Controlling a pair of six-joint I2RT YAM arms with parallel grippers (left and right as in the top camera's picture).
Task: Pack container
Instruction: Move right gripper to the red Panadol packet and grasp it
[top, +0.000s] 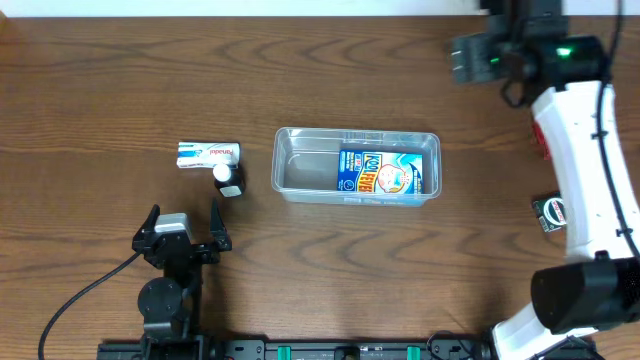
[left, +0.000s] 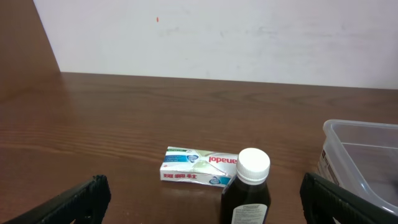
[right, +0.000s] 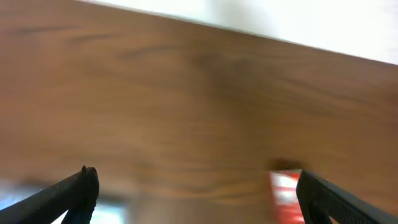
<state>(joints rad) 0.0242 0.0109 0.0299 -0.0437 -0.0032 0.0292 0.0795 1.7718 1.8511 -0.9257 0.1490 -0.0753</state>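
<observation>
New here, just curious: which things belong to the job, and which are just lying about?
Job: container, blue box inside it, Panadol box, dark bottle.
Lying about: black cable; small dark packet by the right arm, purpose unclear.

A dark brown wood-grain table (top: 120, 80) spans the work area. A plain white wall (left: 217, 37) rises behind its far edge, evenly lit and bearing one small red speck (left: 157, 19).

Overhead cam looks straight down on the whole tabletop (top: 100, 80), left wrist cam sits low and close, facing the far wall (left: 249, 37) past the bottle (left: 246, 190) and container (left: 341, 142) that overhead shares, right wrist's blurry, angled at bare wood.
</observation>
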